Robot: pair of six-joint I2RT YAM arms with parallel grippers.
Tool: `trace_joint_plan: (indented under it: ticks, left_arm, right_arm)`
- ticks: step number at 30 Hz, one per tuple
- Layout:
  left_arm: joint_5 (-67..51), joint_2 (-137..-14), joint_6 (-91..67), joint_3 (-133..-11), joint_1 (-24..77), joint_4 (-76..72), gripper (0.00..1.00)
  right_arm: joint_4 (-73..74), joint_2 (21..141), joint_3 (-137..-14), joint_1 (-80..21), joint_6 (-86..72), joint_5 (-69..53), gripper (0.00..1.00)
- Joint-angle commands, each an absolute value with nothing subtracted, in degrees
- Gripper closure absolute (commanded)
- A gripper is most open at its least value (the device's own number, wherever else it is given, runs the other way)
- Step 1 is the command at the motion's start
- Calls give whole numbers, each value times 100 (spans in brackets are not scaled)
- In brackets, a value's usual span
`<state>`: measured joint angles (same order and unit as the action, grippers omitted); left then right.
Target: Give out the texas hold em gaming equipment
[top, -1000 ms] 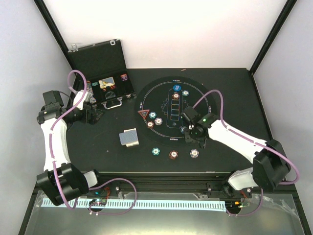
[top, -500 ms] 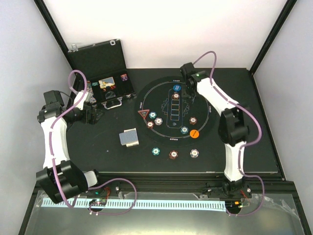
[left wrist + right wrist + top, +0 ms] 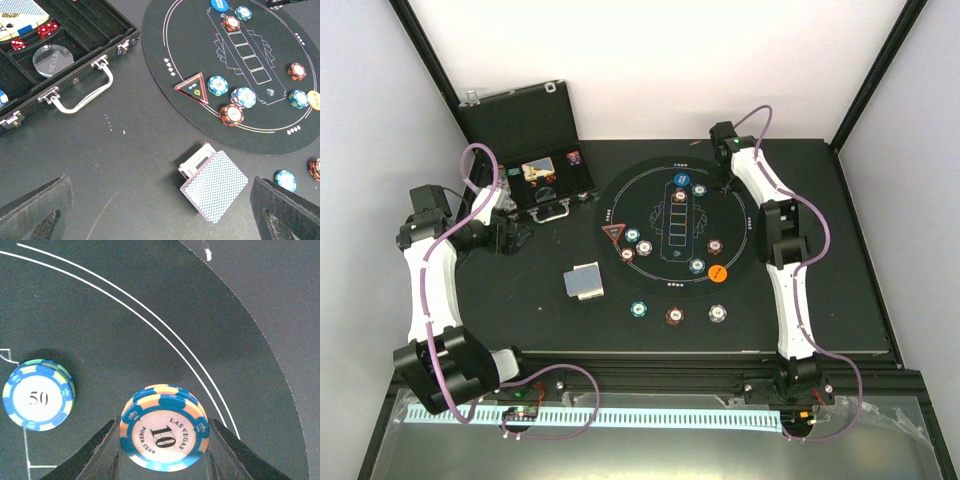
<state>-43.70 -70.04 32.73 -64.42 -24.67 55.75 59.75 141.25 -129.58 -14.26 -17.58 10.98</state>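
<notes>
Right pincer half closed, gripping chip marked 10 by its rim, face up, orange and blue edge. Left pincer wide open, empty, parked at 9 o'clock of the table beside the case. Round black mat sits mid-table. The right arm reaches across to its far rim, about 1 o'clock. The held chip hangs just inside the white outline there, so my read is the drop spot lies straight below the pincer. A round chip has no long axis to line up. Chip marked 50 lies flat at 9 o'clock of the held one, apart from it. The right arm is clearly the nearer one and the left is well apart. Deck of cards is off the mat at 7 o'clock, long axis roughly 1 to 7 in the left wrist view. Red triangle marker is inside the mat at 9 o'clock, orange disc at 5, blue disc at 12. Three chips sit in a row off the near rim. In the top view the arm hides the right jaws and the held chip. The right wrist view shows the grip and the printed numbers, but not whether the chip touches the mat.
</notes>
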Motion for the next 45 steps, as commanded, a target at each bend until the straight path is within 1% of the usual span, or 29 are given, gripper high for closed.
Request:
trace_joint_plan:
  ticks: [1,7,11,13,15,16,19,22,25,28,30,33,34,36,38,40,45]
  left_arm:
    - [-4390,-6987,3444,-6645,-2481,5685,1]
    - [-4326,-6971,3434,-6660,-2479,5695,1]
    - [-4296,-6955,3427,-6686,-2479,5711,1]
    - [-4291,-6944,3428,-6688,-2480,5713,1]
    - [-4301,-6943,3415,-6688,-2483,5704,1]
    - [-4311,-6943,3404,-6688,-2479,5696,1]
    - [-4330,-6968,3376,-6684,-2479,5682,1]
    - [-4355,-6981,3354,-6656,-2479,5662,1]
    - [-4351,-6979,3362,-6637,-2481,5661,1]
    - [-4302,-6979,3400,-6605,-2479,5676,1]
    - [-4286,-6979,3470,-6580,-2479,5698,1]
    - [-4297,-6992,3572,-6549,-2479,5729,1]
    - [-4314,-6996,3606,-6528,-2479,5742,1]
    - [-4370,-7014,3750,-6472,-2479,5808,1]
    - [-4401,-7010,3907,-6374,-2479,5844,1]
    - [-4342,-6994,4044,-6289,-2483,5850,1]
    - [-4079,-6997,4439,-6293,-2482,6050,1]
  right_arm:
    - [5918,14367,-13271,-1415,-1601,911,90]
    - [5884,14668,-13552,-1406,-1611,784,89]
    - [5827,14715,-13623,-1372,-1583,793,86]
    - [5819,14734,-13626,-1347,-1577,764,79]
    - [5827,14747,-13624,-1337,-1562,698,65]
    - [5841,14748,-13623,-1335,-1556,640,62]
    - [5877,14697,-13618,-1336,-1567,542,56]
    - [5881,14513,-13557,-1337,-1565,514,43]
    - [5901,14199,-13454,-1342,-1567,518,39]
    - [6007,13837,-13292,-1360,-1654,510,39]
    - [5983,13437,-12912,-1447,-1730,494,39]
    - [5526,12530,-11661,-1757,-1815,632,37]
    - [5374,12215,-11163,-1913,-1864,703,36]
    - [5046,11600,-10208,-2229,-2007,823,28]
    - [4755,10985,-9252,-2570,-2164,939,23]
    - [4528,10368,-8199,-2904,-2398,996,21]
    - [4169,9157,-6466,-3531,-3095,1002,18]
